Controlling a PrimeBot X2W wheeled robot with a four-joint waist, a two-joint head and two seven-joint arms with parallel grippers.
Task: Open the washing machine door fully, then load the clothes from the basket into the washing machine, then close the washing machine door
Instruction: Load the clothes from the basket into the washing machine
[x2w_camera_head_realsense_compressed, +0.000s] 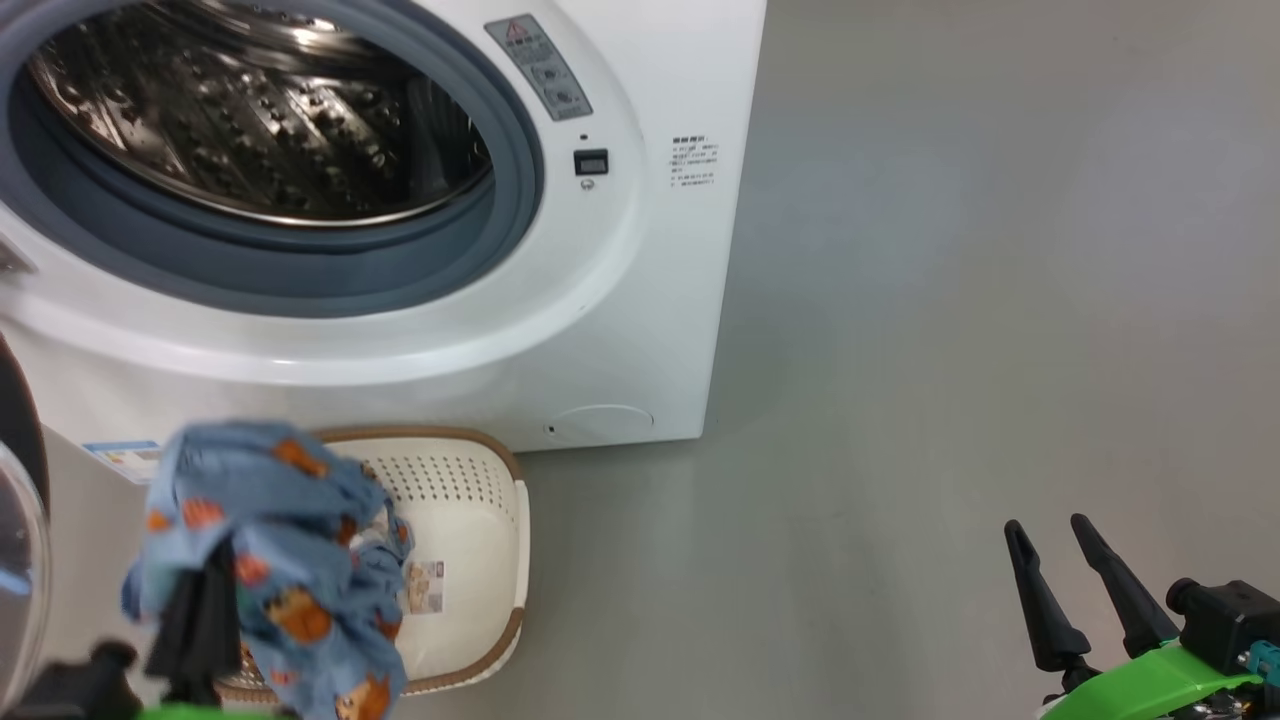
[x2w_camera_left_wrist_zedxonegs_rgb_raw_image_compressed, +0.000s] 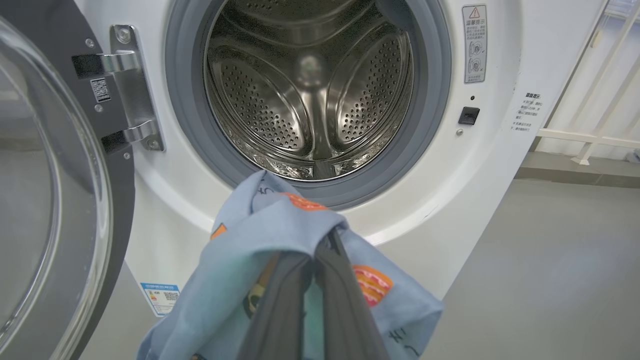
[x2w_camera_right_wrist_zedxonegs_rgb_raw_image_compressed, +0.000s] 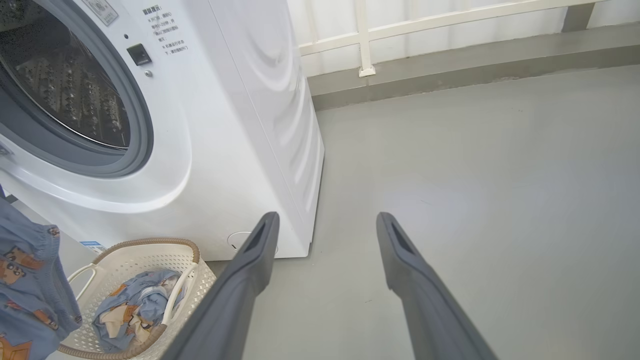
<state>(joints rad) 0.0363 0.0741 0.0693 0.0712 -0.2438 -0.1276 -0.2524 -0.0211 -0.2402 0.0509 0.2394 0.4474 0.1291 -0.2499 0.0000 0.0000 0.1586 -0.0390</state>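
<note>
Left jaws: clamped on blue bear-print garment (x2w_camera_left_wrist_zedxonegs_rgb_raw_image_compressed: 280, 225), held before open washing machine drum (x2w_camera_left_wrist_zedxonegs_rgb_raw_image_compressed: 310, 90). Right jaws: apart, empty, over floor (x2w_camera_right_wrist_zedxonegs_rgb_raw_image_compressed: 500, 150). Cream basket (x2w_camera_right_wrist_zedxonegs_rgb_raw_image_compressed: 202, 282): more clothes (x2w_camera_right_wrist_zedxonegs_rgb_raw_image_compressed: 135, 307) inside

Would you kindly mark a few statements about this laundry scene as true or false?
1. The washing machine door stands open. True.
2. The left claw is shut on a blue garment. True.
3. The drum is loaded. False: it looks empty.
4. The basket is empty. False: clothes lie in it.
5. The right claw grips a garment. False: it is open and holds nothing.
</note>
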